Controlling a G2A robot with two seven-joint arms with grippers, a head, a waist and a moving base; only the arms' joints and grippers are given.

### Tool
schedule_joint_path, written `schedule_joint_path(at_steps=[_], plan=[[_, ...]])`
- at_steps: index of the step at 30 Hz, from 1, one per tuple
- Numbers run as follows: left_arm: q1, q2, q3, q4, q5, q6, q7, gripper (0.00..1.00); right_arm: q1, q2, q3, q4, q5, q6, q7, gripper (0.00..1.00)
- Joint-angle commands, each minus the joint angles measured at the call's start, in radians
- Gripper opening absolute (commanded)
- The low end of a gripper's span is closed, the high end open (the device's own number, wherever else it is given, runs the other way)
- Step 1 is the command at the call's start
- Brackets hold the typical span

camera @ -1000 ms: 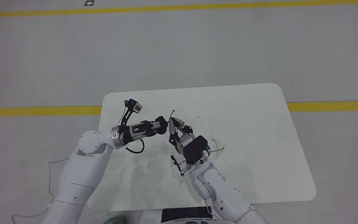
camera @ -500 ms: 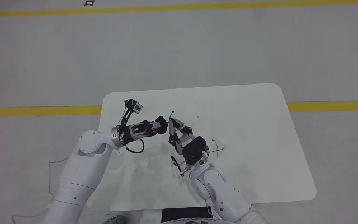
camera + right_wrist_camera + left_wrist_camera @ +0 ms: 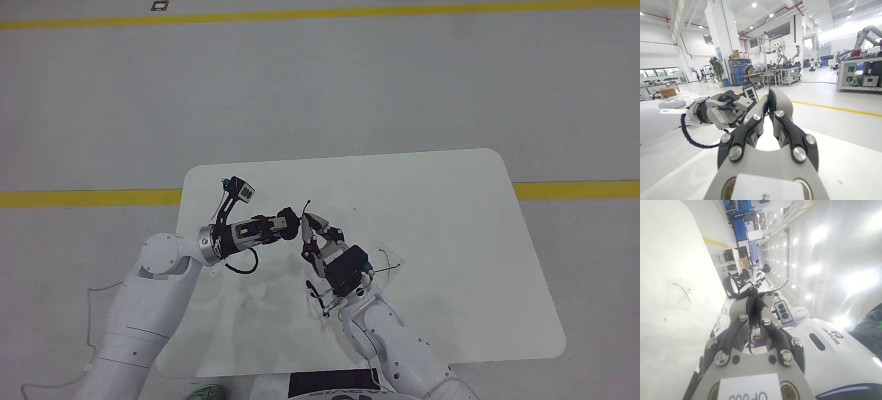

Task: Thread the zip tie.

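A thin black zip tie (image 3: pixel 308 207) is held in the air above the white table (image 3: pixel 450 200), between my two grippers. My left gripper (image 3: pixel 291 222) comes in from the left and is shut on the tie's strap (image 3: pixel 752 313), which runs down between its fingers. My right gripper (image 3: pixel 313 228) comes up from the near side and meets the left one tip to tip. It is shut on the tie, whose thin tail (image 3: pixel 771 81) sticks up past its closed fingertips (image 3: pixel 769 94). In the left wrist view the tail (image 3: pixel 782 285) curves away beyond the left gripper (image 3: pixel 753 293).
A clear flat bag (image 3: pixel 385 265) with two spare black zip ties lies on the table just right of the right arm, and appears as the bag (image 3: pixel 680 292) in the left wrist view. The table's rounded far-left corner (image 3: pixel 195 175) is close behind the left arm.
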Motion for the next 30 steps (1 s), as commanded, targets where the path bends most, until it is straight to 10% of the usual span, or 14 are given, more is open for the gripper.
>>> schedule_joint_path(at_steps=[1,4,6,27,30], plan=[[0.000,0.000,0.000,0.000,0.000,0.000,0.000,0.00,-0.001,0.000,-0.001,-0.001,0.001,0.001,0.000,0.00],[0.000,0.000,0.000,0.000,0.000,0.000,0.000,0.00,-0.003,0.000,-0.001,-0.004,0.002,0.003,-0.003,0.09],[0.000,0.000,0.000,0.000,0.000,0.000,0.000,0.00,-0.005,0.000,-0.001,-0.007,0.007,0.007,-0.006,1.00],[0.000,0.000,0.000,0.000,0.000,0.000,0.000,0.00,-0.027,0.014,0.036,-0.019,-0.046,-0.001,-0.073,1.00],[0.006,-0.003,-0.005,0.015,-0.143,0.073,0.033,0.00,-0.020,0.018,0.044,-0.022,-0.081,0.001,-0.055,1.00]])
